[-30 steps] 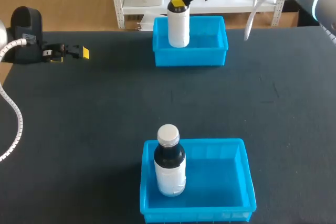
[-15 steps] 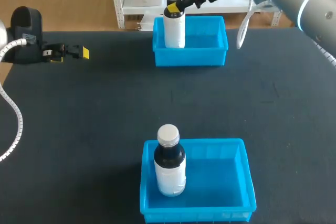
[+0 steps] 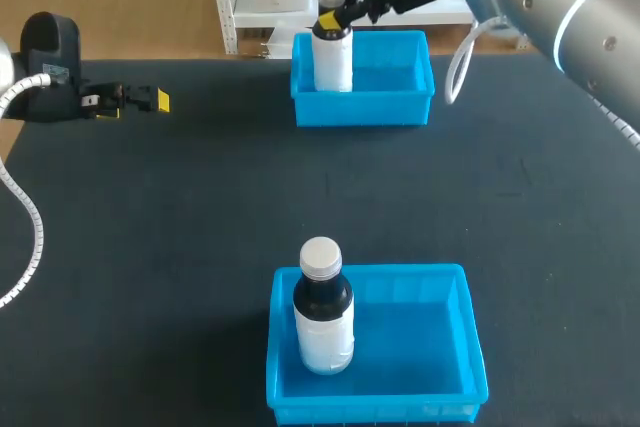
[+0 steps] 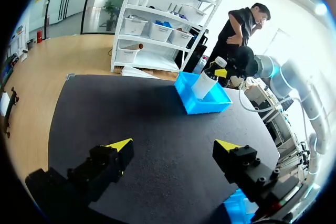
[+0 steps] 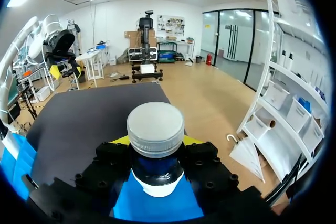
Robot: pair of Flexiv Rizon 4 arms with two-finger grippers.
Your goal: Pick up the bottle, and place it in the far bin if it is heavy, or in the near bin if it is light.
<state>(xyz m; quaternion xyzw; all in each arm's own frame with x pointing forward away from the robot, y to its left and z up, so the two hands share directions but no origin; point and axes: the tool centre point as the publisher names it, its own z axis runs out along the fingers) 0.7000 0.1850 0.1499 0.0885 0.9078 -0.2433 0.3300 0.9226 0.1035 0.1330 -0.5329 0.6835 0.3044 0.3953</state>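
Since the bottle (image 3: pixel 333 59) stands upright inside the far bin (image 3: pixel 400 97), at the bin's end on the left arm's side, the weighing looks settled: judged heavy, far bin chosen. Right gripper (image 3: pixel 338 17) is closed on the neck just under the grey cap (image 5: pixel 156 128), one yellow-tipped finger on each side. The right wrist view shows the cap seated between the black finger blocks. The grip is high on the neck, probably so the fingers clear the far bin's walls and the body hangs plumb. Cannot tell whether the base rests on the bin floor or hangs just above it. Right arm enters from the robot's right and reaches over the far bin's back rim, fingers roughly level and pointing toward the left arm's side. Likely next: loosen the fingers, draw away without tipping the bottle. Left gripper (image 4: pixel 173 145) sits well apart from the far bin, low over the table (image 3: pixel 200 207), fingers spread wide with nothing between them; it reads as parked, out of the way. Near bin (image 3: pixel 420 387) lies well apart from the far bin, on the robot's side. It holds a second bottle (image 3: pixel 322 312), upright, touched by neither gripper.
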